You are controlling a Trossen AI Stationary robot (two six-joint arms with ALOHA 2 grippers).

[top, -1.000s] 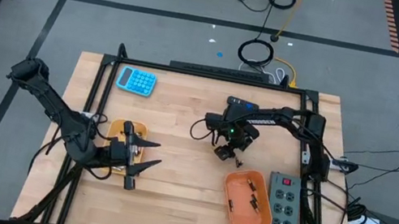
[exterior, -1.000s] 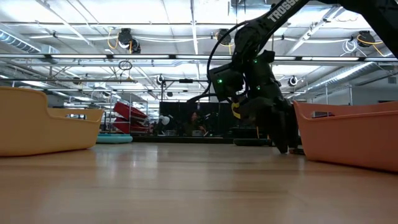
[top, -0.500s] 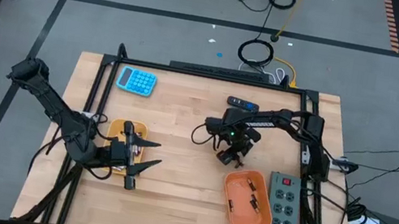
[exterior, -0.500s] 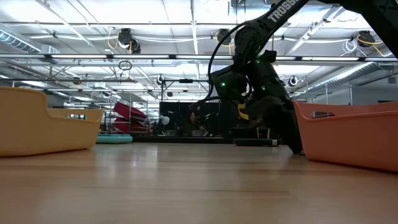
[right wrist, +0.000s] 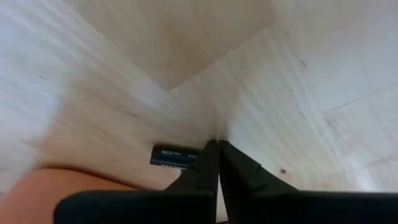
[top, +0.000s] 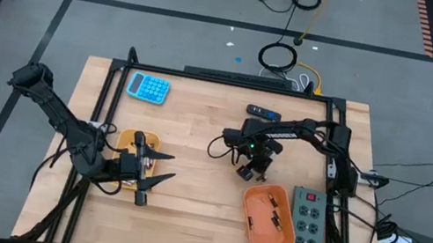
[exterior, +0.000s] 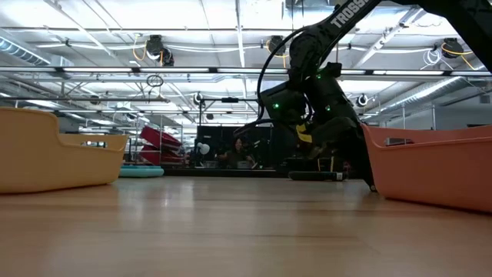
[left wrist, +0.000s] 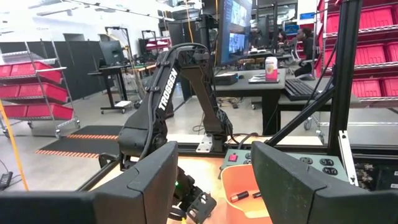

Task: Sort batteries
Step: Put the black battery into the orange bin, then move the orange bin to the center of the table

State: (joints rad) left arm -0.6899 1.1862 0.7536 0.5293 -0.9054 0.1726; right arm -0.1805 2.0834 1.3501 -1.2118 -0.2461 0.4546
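One battery (right wrist: 174,155) lies on bare wood just beside orange tray (top: 260,203) — right gripper (right wrist: 217,149) fingers pressed together, nothing held. Left gripper (left wrist: 213,163) spread, over yellow tray (top: 148,139). Batt. prob. light, rigid, rolls — grip mid-barrel.

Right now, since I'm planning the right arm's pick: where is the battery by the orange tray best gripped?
Across its middle, from straight above, a finger on each long side. The battery lies flat on the table; the right gripper is shut at one end. The orange tray is close, so open narrowly.
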